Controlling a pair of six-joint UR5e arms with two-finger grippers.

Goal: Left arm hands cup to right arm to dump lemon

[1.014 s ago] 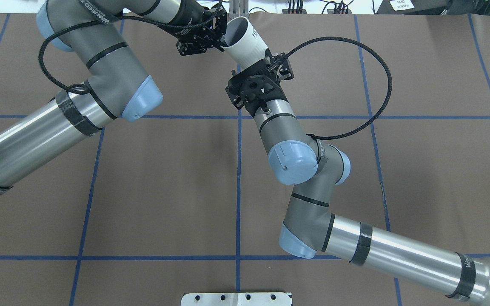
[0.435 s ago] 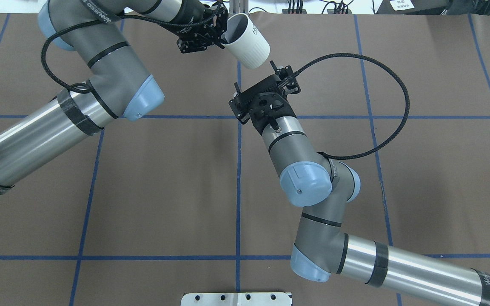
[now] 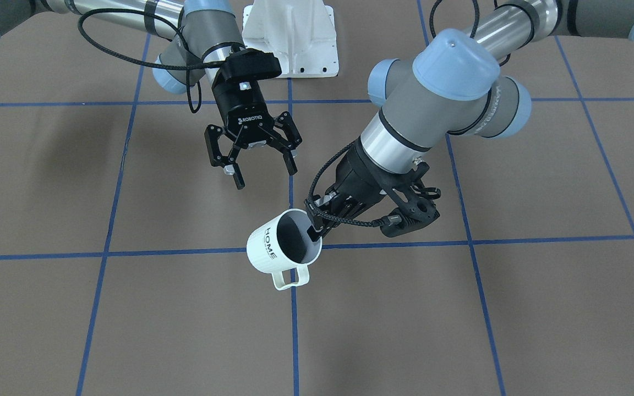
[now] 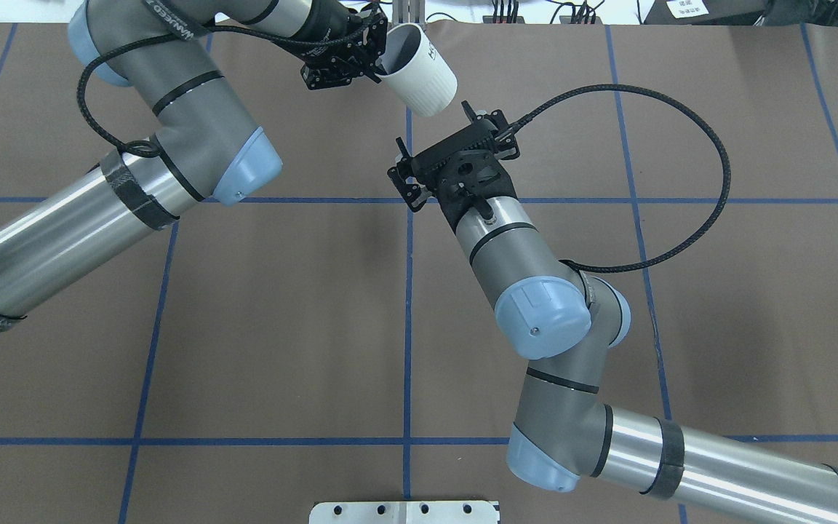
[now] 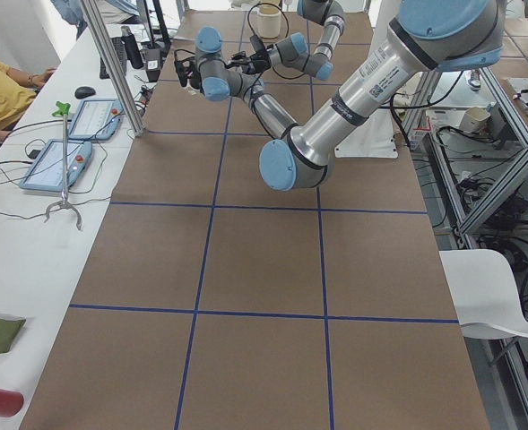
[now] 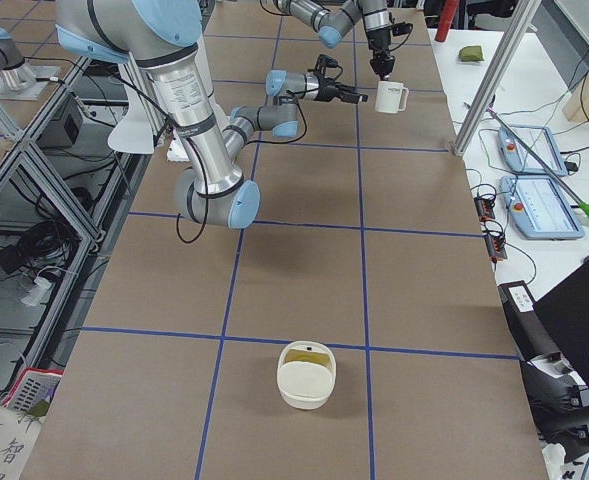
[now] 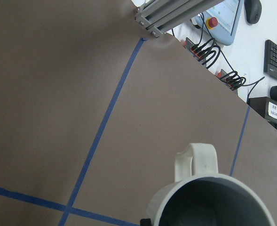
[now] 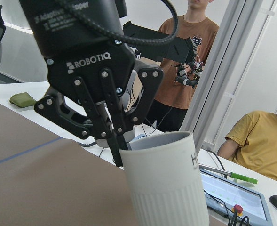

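Observation:
The white "HOME" cup hangs tilted above the table, handle toward the operators' side. My left gripper is shut on its rim, one finger inside the mouth. The cup also shows in the overhead view, in the left wrist view and in the right wrist view. My right gripper is open and empty, a short way from the cup's base and pointing at it. No lemon shows; the visible part of the cup's grey inside looks bare.
A white mounting plate sits at the robot's edge of the table. A white handled basket with something yellowish inside stands on the table far toward the robot's right end. Operators and control boxes are beyond the far edge.
My right gripper was around the cup's base a second ago; it has drawn back toward the robot and is now clear of it. My left gripper still holds the cup, nearly in place.

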